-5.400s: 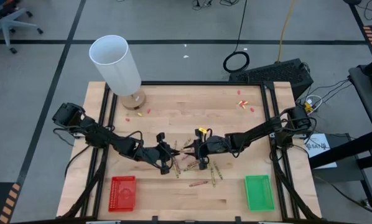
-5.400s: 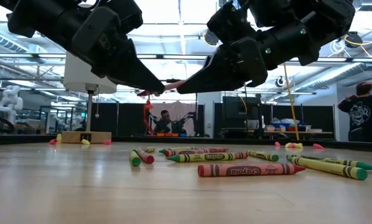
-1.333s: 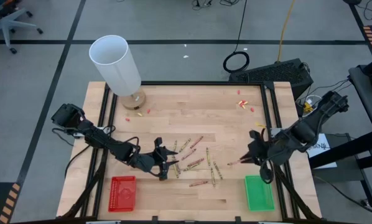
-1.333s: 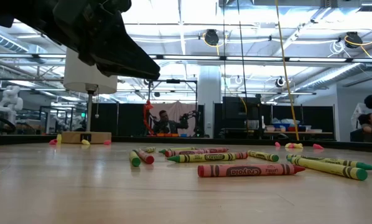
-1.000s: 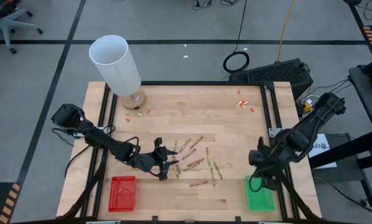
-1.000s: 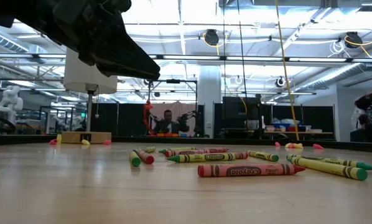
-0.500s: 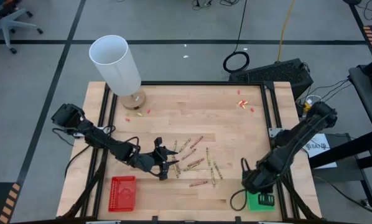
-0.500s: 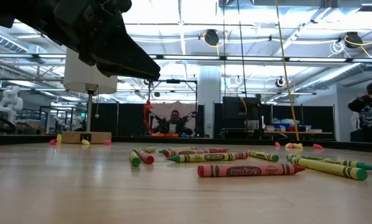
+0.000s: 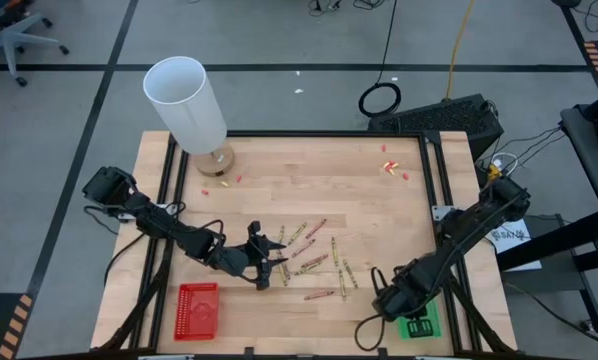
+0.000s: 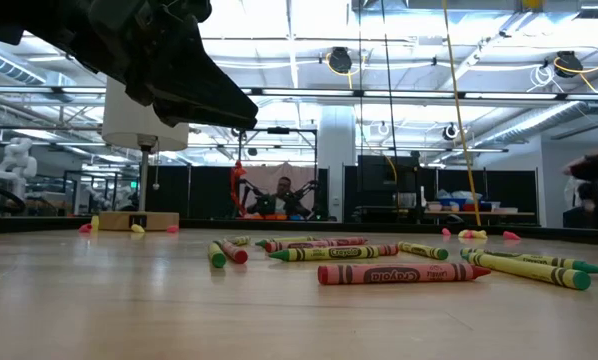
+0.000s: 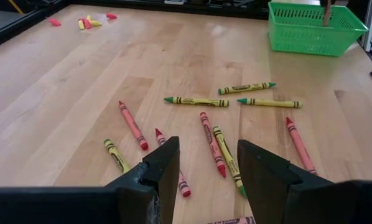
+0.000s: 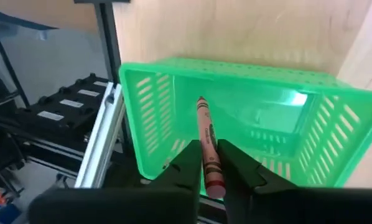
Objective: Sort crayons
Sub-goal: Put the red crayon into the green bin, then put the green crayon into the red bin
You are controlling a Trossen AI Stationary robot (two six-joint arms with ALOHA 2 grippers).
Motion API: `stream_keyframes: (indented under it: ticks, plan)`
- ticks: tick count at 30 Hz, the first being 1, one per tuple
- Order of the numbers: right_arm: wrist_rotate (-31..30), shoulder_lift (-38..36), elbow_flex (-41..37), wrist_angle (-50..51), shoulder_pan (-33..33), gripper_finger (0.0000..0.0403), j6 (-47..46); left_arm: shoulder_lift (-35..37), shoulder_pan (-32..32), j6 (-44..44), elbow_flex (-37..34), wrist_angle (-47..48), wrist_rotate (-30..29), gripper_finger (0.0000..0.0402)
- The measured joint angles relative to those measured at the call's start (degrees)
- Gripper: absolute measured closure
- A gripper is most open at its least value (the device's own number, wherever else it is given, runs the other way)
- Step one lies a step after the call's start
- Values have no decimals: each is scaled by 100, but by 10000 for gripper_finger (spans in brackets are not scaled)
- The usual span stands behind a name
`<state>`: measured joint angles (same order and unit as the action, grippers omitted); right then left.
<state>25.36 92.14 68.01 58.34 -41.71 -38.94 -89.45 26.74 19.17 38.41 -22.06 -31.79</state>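
Several crayons (image 9: 314,262) lie loose on the wooden table's middle, red ones and green-tipped olive ones (image 11: 198,101); the low view shows them lying flat (image 10: 399,272). My left gripper (image 11: 208,168) hovers part open well above their left end (image 9: 269,262), touching none. My right gripper (image 9: 394,298) is at the near right, over the green basket (image 12: 236,102), shut on one red crayon (image 12: 206,134). My right arm hides most of the green basket (image 9: 425,322) in the high view. My right gripper pinches the red crayon's blunt end (image 12: 211,168) between its two fingers. The fingers slant down from above and lie along the crayon. Most of the crayon sticks out past the fingertips, its pointed tip (image 12: 201,99) toward the green basket's inside, clear of the basket.
A red basket (image 9: 197,308) sits at the near left. At the far left corner stands a white cylinder on a wooden base (image 9: 187,100). Small red and yellow scraps lie near it (image 9: 219,182) and at the far right (image 9: 391,168). Black rails (image 9: 169,200) run along both table sides.
My right gripper has come toward the table's near edge with the red crayon, tipping more steeply downward, and now hangs over the green basket.
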Motion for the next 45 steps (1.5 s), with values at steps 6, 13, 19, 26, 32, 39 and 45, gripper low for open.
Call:
stream_keyframes:
  ticks: [6, 13, 19, 26, 32, 39, 45]
  plan:
    - [-160, 0, 0, -49, -3, 306, -28, 0, 0, -4, 0, 2, 2, 242]
    - [-160, 0, 0, 93, 0, 262, -122, 0, -2, -6, 0, 11, 4, 242]
    - [-160, -188, 0, 300, 0, 253, -359, 0, -4, -8, 0, 13, 4, 242]
    - [-1263, -669, 0, 270, -6, 258, -711, 0, -13, 121, 0, 72, -491, 242]
    - [-3836, -783, 0, 127, -42, 259, -477, -2, -101, 153, 0, 48, -663, 242]
    - [-6589, -782, -179, -822, -40, 259, 345, -2, -116, 156, 0, 57, -639, 242]
    - [-7021, -780, -1034, -2630, 294, 259, 415, -2, -145, 151, 0, 72, -626, 242]
